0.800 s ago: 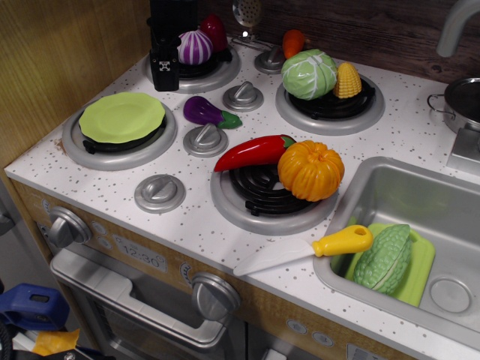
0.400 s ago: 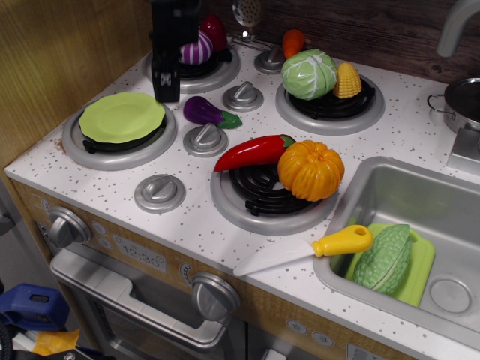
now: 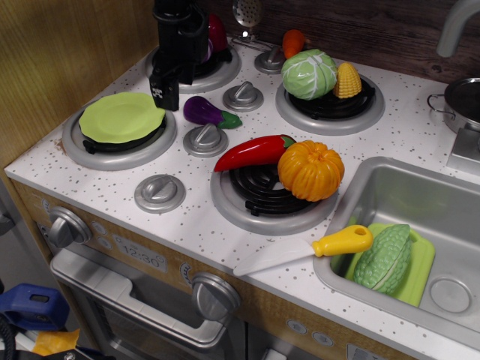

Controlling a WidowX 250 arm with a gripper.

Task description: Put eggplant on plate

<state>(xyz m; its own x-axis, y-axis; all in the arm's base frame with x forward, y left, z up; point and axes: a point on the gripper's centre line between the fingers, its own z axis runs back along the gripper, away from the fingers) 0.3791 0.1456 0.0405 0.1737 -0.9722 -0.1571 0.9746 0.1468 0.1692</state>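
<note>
Remaining ungrasped, the eggplant (image 3: pixel 208 112) lay on the tabletop (image 3: pixel 420 131), at three o'clock of the empty plate (image 3: pixel 121 117). Gripper (image 3: pixel 165 91) hovered just beside both; finger state could not be told. Pick and placement both outstanding.

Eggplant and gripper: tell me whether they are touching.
Apart. The only view shows the gripper left of the eggplant, with speckled countertop visible between them.
</note>
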